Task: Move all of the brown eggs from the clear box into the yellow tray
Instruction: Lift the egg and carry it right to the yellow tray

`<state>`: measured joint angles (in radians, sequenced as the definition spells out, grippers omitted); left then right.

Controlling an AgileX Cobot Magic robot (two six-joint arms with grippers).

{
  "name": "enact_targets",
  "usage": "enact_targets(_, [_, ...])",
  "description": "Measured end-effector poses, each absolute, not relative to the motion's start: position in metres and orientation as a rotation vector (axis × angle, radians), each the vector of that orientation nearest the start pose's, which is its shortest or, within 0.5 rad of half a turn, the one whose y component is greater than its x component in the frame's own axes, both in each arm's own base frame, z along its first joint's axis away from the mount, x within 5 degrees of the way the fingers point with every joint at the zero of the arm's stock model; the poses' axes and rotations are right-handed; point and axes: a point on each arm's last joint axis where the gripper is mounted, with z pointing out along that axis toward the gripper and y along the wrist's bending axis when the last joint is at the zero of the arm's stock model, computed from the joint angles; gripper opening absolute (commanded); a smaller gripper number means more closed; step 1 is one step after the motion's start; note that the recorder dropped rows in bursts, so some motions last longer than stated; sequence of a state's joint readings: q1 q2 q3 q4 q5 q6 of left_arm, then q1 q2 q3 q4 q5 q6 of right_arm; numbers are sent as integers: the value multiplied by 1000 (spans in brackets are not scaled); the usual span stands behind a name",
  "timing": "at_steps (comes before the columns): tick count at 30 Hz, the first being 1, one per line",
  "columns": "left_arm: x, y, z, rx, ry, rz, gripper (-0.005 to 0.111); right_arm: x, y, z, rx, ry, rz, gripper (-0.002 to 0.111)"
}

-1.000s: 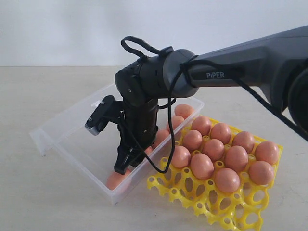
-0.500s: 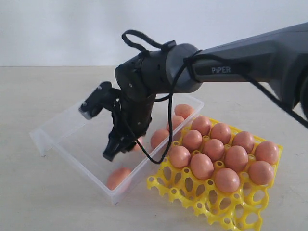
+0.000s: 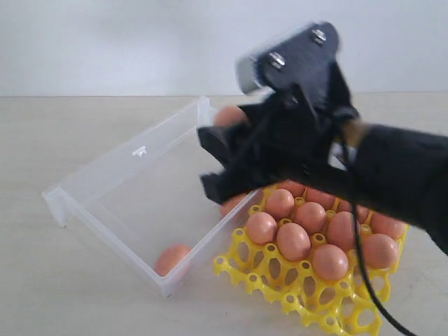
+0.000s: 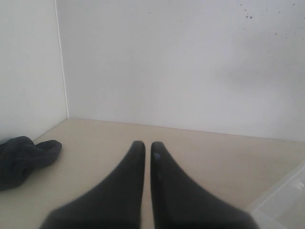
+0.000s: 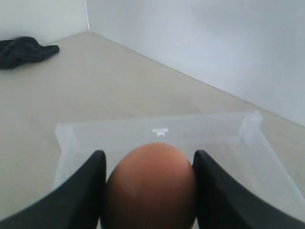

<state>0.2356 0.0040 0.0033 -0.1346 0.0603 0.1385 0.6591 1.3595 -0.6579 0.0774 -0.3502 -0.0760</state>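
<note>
In the right wrist view my right gripper (image 5: 148, 160) is shut on a brown egg (image 5: 150, 186), held above the clear box (image 5: 157, 125). In the exterior view that gripper (image 3: 213, 162) is blurred, raised over the box (image 3: 119, 168) and close to the camera. A brown egg (image 3: 227, 115) shows by its upper finger. One egg (image 3: 171, 259) lies in the box's near corner and another (image 3: 231, 204) by the wall beside the yellow tray (image 3: 308, 308). Several eggs (image 3: 294, 240) fill the tray's cups. My left gripper (image 4: 147, 144) is shut on nothing, over bare table.
A dark cloth (image 4: 24, 157) lies on the table by the wall, also seen in the right wrist view as a dark cloth (image 5: 24, 50). A corner of the clear box (image 4: 286, 200) shows in the left wrist view. White walls bound the table.
My right gripper has risen out of the box with an egg and swung up towards the tray side. One egg stays in the box's near corner.
</note>
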Motion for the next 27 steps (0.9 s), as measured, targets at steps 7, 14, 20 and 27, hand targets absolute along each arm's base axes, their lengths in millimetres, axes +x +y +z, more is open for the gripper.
enact_targets(7, [56,13,206,-173,1544,183,4,145,76,192,-142,1888,329,0])
enact_targets(14, [56,13,206,-173,1544,183,4,121,58,161,-71,2056,338,0])
enact_targets(20, [56,13,206,-173,1544,183,4,119,56,158,-261,2036,212,0])
enact_targets(27, [56,13,206,-173,1544,183,4,124,57,141,-342,2120,95,0])
